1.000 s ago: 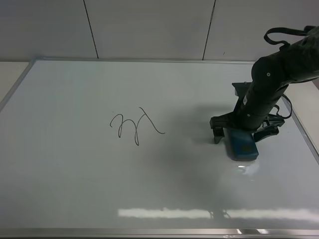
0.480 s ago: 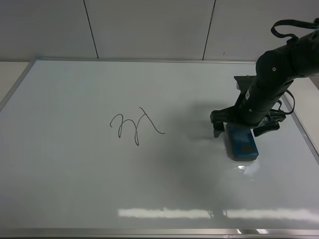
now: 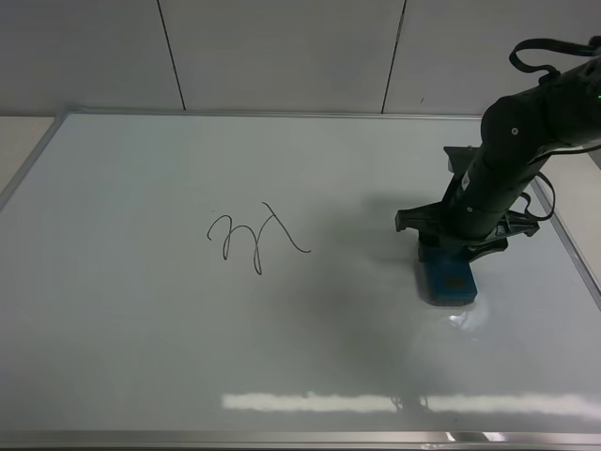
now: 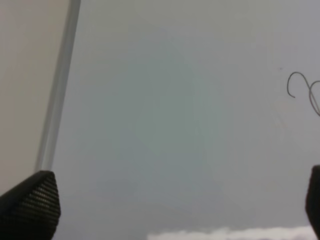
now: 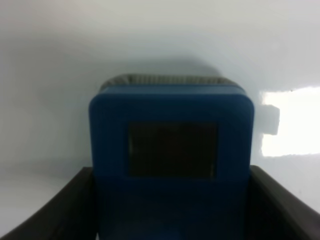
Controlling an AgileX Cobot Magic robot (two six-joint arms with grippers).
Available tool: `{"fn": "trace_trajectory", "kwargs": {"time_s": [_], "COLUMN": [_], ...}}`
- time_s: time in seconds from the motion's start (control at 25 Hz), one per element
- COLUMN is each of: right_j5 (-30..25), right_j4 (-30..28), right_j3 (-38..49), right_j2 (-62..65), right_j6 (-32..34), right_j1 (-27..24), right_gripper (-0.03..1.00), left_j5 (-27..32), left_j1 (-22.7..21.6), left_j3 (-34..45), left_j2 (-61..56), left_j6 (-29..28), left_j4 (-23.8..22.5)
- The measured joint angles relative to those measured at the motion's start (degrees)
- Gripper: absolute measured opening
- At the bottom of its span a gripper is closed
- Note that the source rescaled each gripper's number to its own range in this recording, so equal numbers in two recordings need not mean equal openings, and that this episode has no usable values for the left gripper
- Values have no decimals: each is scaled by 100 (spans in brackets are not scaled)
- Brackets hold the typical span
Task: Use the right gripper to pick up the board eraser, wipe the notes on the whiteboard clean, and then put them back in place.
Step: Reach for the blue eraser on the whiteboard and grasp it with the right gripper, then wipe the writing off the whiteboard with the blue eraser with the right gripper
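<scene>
The whiteboard [image 3: 141, 329] lies flat and fills most of the exterior high view. The notes [image 3: 254, 237], a small black scribble, sit left of its middle and also show in the left wrist view [image 4: 302, 92]. The teal-blue board eraser [image 3: 447, 280] lies on the board's right part. My right gripper [image 3: 449, 246] stands over the eraser's far end. In the right wrist view its fingers [image 5: 55, 210] press both sides of the eraser [image 5: 171, 150]. My left gripper [image 4: 170, 210] is open and empty above bare board, out of the exterior view.
The board's silver frame [image 4: 57, 100] runs along its left side, with beige table [image 3: 19, 141] beyond it. A white panelled wall [image 3: 282, 56] rises behind the board. The frame's right edge [image 3: 575, 254] lies close to the right arm.
The right gripper's fingers, spread wide beside the eraser before, have closed in on its sides. The eraser has turned slightly and shifted a little left.
</scene>
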State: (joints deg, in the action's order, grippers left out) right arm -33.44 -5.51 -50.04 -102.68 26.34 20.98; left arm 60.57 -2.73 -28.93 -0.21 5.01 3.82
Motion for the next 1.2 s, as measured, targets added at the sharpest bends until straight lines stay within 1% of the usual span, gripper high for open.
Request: {"fn": "trace_trajectory", "kwargs": {"time_s": [0.52, 0.68, 0.8, 1.0, 1.2], "right_j5": [-262, -445, -938, -1749, -2227], "right_j4": [-11, -11, 26, 125, 172], "right_j3": [-19, -94, -432, -1320, -2298], "right_j2": [0, 0, 34, 52, -50], "right_j6": [20, -63, -260, -746, -1241], "right_j1": [7, 84, 290, 685, 1066], "right_gripper": [3, 3, 3, 3, 3], "left_j5": [0, 0, 0, 0, 0], "left_j1": [0, 0, 0, 0, 0], "left_j3": [0, 0, 0, 0, 0], "left_j2": [0, 0, 0, 0, 0], "left_j6": [0, 0, 0, 0, 0], "left_j4": [0, 0, 0, 0, 0]}}
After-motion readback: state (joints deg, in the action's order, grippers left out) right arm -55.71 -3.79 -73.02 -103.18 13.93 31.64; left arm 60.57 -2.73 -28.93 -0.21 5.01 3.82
